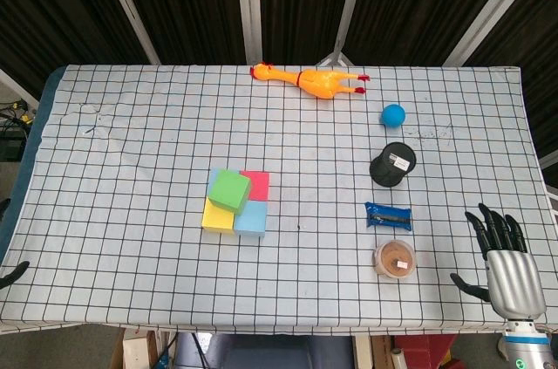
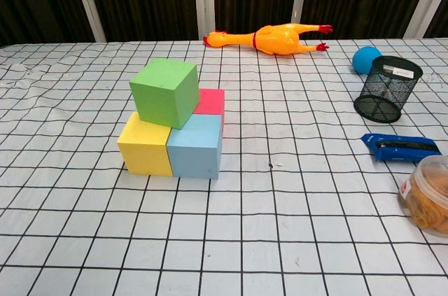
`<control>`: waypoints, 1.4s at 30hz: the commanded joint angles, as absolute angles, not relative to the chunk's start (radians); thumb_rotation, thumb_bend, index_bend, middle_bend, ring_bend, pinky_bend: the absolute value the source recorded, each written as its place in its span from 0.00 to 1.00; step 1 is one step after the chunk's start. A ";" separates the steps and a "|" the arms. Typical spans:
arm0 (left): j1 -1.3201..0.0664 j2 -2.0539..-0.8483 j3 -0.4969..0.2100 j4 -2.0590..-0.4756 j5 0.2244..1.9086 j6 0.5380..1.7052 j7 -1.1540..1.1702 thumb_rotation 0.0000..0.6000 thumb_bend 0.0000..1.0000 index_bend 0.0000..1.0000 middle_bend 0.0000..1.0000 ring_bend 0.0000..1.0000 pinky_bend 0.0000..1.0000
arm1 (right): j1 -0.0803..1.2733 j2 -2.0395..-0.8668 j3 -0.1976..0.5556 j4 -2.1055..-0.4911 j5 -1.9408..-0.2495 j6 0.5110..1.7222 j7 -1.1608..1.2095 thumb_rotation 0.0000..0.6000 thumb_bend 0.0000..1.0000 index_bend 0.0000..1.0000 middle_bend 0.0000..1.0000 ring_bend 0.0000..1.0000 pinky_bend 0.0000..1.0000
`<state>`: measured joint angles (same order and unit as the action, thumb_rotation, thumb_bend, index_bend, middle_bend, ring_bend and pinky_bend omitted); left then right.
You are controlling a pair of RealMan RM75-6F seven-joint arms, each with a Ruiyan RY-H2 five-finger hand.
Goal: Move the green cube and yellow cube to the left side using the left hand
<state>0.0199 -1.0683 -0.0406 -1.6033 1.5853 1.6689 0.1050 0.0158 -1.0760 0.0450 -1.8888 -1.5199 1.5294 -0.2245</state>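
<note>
My left hand (image 1: 12, 275) shows only as dark fingertips at the left edge of the worktop (image 1: 113, 168) in the head view, so I cannot tell how far it is open or whether it holds anything. My right hand (image 1: 506, 264) lies at the near right corner, fingers spread and straight, holding nothing.

The coming move depends on one thing: the cubes lie to the right of my left hand and further in, near the middle of the worktop, well apart from both hands, with the left hand somewhat nearer. The yellow cube (image 2: 145, 145) sits at the near left of the block group, touching the light blue cube (image 2: 196, 148) beside it. The green cube (image 2: 165, 92) rests on top, turned a little, so I judge it must be lifted first. The red cube (image 2: 210, 101) is behind.

On the right, the round tub (image 1: 394, 259) holds something brown. Further back, the black mesh cup (image 1: 393, 165) stands upright; its contents I cannot see.
</note>
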 commanded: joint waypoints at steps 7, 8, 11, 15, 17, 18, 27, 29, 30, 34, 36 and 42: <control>0.020 -1.068 -0.038 -1.610 1.586 1.665 0.117 1.00 0.07 0.01 0.00 0.00 0.04 | 0.014 -1.068 0.044 -1.894 -1.521 1.530 -0.218 1.00 0.04 0.12 0.00 0.06 0.00; 0.020 -1.068 -0.038 -1.610 1.588 1.666 0.118 1.00 0.07 0.01 0.00 0.00 0.04 | 0.013 -1.068 0.044 -1.893 -1.524 1.534 -0.217 1.00 0.04 0.12 0.00 0.06 0.00; 0.020 -1.068 -0.037 -1.610 1.593 1.668 0.117 1.00 0.07 0.01 0.00 0.00 0.04 | 0.011 -1.067 0.043 -1.892 -1.525 1.535 -0.213 1.00 0.04 0.12 0.00 0.06 0.00; 0.010 -1.062 -0.035 -1.605 1.594 1.647 0.125 1.00 0.07 0.01 0.00 0.00 0.04 | 0.012 -1.061 0.041 -1.895 -1.519 1.529 -0.213 1.00 0.04 0.12 0.00 0.06 0.00; -0.005 -1.048 -0.030 -1.605 1.602 1.620 0.141 1.00 0.07 0.01 0.00 0.00 0.04 | 0.013 -1.061 0.040 -1.893 -1.515 1.523 -0.217 1.00 0.04 0.12 0.00 0.06 0.00; -0.015 -1.032 -0.029 -1.613 1.603 1.600 0.145 1.00 0.07 0.01 0.00 0.00 0.04 | 0.014 -1.060 0.040 -1.892 -1.510 1.518 -0.220 1.00 0.04 0.12 0.00 0.06 0.00; -0.138 -0.823 -0.082 -1.807 1.498 1.384 0.213 1.00 0.03 0.00 0.00 0.00 0.04 | 0.019 -1.069 0.046 -1.899 -1.494 1.513 -0.241 1.00 0.04 0.12 0.00 0.06 0.00; -0.183 -0.773 -0.100 -1.855 1.447 1.301 0.236 1.00 0.03 0.00 0.00 0.00 0.04 | 0.020 -1.072 0.047 -1.900 -1.491 1.510 -0.249 1.00 0.04 0.12 0.00 0.06 0.00; -0.205 -0.755 -0.108 -1.876 1.424 1.263 0.239 1.00 0.03 0.00 0.00 0.00 0.04 | 0.020 -1.074 0.046 -1.900 -1.490 1.510 -0.253 1.00 0.04 0.12 0.00 0.06 0.00; -0.332 -0.684 -0.161 -1.952 1.293 1.066 0.278 1.00 0.03 0.00 0.00 0.00 0.04 | 0.022 -1.082 0.046 -1.902 -1.484 1.505 -0.275 1.00 0.04 0.12 0.00 0.06 0.00; -0.400 -0.671 -0.184 -1.974 1.217 0.976 0.326 1.00 0.02 0.00 0.00 0.00 0.04 | 0.025 -1.087 0.049 -1.903 -1.477 1.502 -0.288 1.00 0.04 0.12 0.00 0.06 0.00; -0.587 -0.728 -0.234 -1.979 0.965 0.804 0.420 1.00 0.02 0.00 0.00 0.00 0.04 | 0.033 -1.105 0.055 -1.903 -1.450 1.489 -0.331 1.00 0.04 0.12 0.00 0.06 0.00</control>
<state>-0.4496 -0.7076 -0.1837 -1.9545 1.1295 0.9232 0.3434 0.0306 -1.1005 0.0533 -1.9033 -1.4549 1.4928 -0.3245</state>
